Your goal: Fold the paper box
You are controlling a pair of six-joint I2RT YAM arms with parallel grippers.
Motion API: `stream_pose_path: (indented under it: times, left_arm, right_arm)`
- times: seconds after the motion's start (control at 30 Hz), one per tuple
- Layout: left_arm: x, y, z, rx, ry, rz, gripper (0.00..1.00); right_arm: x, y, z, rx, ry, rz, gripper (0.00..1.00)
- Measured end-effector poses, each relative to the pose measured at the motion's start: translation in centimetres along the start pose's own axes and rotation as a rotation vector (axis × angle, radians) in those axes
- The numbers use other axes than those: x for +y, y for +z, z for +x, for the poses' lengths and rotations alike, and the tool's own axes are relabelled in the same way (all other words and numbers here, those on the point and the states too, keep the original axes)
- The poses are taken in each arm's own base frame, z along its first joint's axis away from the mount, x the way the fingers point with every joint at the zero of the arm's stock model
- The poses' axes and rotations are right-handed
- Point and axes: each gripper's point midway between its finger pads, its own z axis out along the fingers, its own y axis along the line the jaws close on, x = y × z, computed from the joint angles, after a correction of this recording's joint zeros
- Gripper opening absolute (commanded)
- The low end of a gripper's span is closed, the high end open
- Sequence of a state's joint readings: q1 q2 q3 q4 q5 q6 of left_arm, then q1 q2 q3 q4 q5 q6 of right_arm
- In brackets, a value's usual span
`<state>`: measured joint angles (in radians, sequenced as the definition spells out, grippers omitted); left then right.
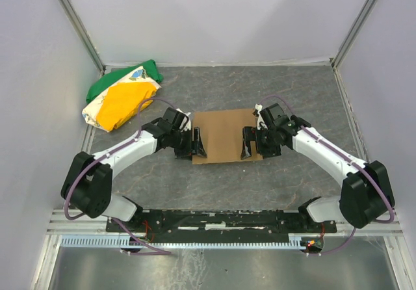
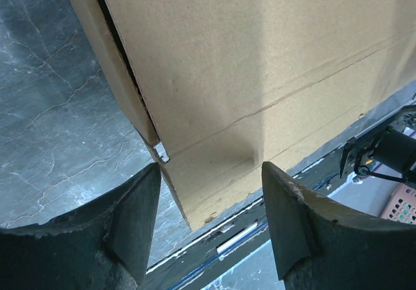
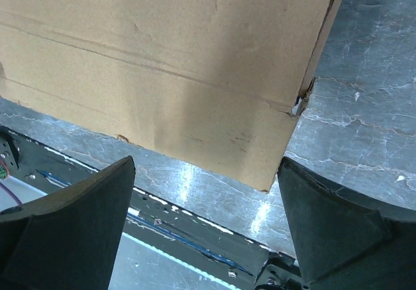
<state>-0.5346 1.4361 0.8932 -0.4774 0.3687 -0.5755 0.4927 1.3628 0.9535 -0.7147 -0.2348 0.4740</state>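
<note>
Firstly, at the far left corner of the table (image 1: 292,88), a cloth bundle (image 1: 122,98) in green, yellow and white is lying, well apart from both arms. Going to the right, the left gripper (image 1: 197,144) is hovering at the left edge of the paper box (image 1: 224,134). Its jaws are standing open at a moderate width, and it is not holding anything. In the left wrist view its two dark fingers (image 2: 133,218) are framing the near left corner of the box, and the cardboard is not touching them as far as I can see. The paper box itself is lying flat in the middle of the table, between the two grippers, as a compact brown rectangle with creases running across it. Along its left side a dark slit is showing between two layers of cardboard. Further to the right, the right gripper (image 1: 248,144) is hanging at the right edge of the box with its jaws spread very wide, and it is also gripping nothing. In the right wrist view its fingers (image 3: 331,228) are standing on both sides of the near right corner of the box.
</note>
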Motion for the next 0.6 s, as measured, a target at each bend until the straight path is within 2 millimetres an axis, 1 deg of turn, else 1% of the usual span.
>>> stream_pose_path:
  times: [0.07, 0.33, 0.6]
  left_arm:
    - [0.32, 0.25, 0.31, 0.012, -0.004, -0.008, 0.69]
    - [0.45, 0.32, 0.35, 0.015, 0.01, -0.01, 0.69]
    - [0.66, 0.55, 0.47, 0.023, 0.011, -0.016, 0.68]
  right_arm:
    - [0.12, -0.01, 0.03, 0.002, 0.0, -0.007, 0.98]
    - [0.17, 0.06, 0.13, 0.009, 0.0, -0.011, 0.96]
    - [0.0, 0.9, 0.31, 0.031, 0.005, -0.009, 0.93]
